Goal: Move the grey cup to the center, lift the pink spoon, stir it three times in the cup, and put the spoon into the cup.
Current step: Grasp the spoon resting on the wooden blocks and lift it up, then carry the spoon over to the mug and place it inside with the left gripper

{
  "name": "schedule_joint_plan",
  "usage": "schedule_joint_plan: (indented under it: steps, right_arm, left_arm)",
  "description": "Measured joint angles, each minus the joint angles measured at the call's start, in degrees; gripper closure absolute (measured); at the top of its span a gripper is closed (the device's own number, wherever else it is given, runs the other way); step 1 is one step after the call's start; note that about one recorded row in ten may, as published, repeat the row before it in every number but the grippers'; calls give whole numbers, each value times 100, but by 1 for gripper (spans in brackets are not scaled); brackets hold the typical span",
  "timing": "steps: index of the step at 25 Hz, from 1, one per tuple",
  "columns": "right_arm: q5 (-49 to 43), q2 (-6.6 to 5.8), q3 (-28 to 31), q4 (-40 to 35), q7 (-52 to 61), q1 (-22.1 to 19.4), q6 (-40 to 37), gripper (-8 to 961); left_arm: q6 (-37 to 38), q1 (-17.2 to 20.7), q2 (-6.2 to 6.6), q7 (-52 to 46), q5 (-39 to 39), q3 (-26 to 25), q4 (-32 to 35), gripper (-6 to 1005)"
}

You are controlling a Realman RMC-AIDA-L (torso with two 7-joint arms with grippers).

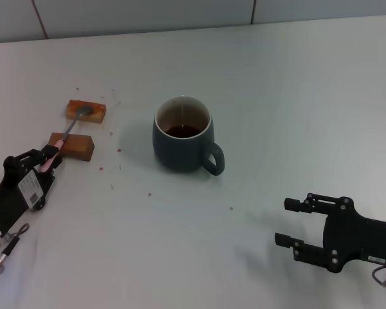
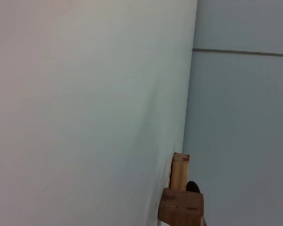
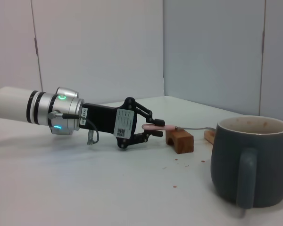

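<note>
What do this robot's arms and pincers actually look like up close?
Both are matte black linkage frames ending in two thin fingers. The left pincer carries a white label with a code, behind it a silver wrist ring with green lights and a white arm. The right pincer has a small grey cable loop at its base.

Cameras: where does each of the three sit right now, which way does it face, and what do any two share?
Head view: high up, looking down at the table; shows left gripper at the pink spoon, right gripper open, grey cup.
Left wrist view: low, along the table toward the wall; only the wooden blocks and the spoon's dark bowl show.
Right wrist view: low, facing across the cup toward the left gripper.
Shared: the blocks appear in all three views.
</note>
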Motion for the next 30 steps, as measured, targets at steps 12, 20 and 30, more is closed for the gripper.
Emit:
schedule_joint_plan:
  steps: [12, 20, 30]
  right_arm:
    - [0, 0, 0, 16, 0, 8, 22, 329]
    - [-1, 7, 0, 25, 0, 20, 37, 328]
    - [-2, 9, 0, 28, -2, 36, 54, 328]
  left_arm:
    - [202, 39, 0, 296, -5, -101, 42, 841]
    - [1210, -134, 24, 925, 6, -239, 212, 860]
    - [3148, -777, 35, 1738, 61, 334, 1929, 861]
